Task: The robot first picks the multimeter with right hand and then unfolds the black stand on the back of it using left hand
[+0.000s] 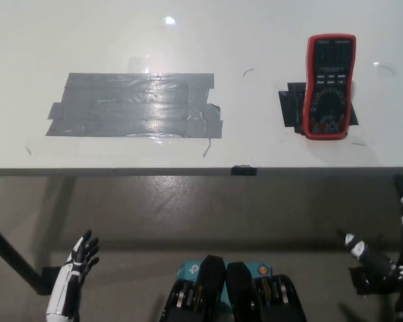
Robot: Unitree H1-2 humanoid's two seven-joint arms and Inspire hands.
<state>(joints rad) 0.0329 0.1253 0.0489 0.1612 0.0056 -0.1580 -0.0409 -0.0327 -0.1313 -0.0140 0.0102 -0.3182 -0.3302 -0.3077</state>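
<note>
Head view: red rubber-cased multimeter [330, 87] lies on glossy white table [255, 40]; left robot hand [82, 256] released, fingers spread; right robot hand [379, 265] unclear.

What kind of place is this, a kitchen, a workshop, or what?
Probably a robotics lab or test bench, not a home. A plain white table carries a red multimeter sitting on black tape marks, beside a large patch of grey duct tape. Bare floor below.
</note>
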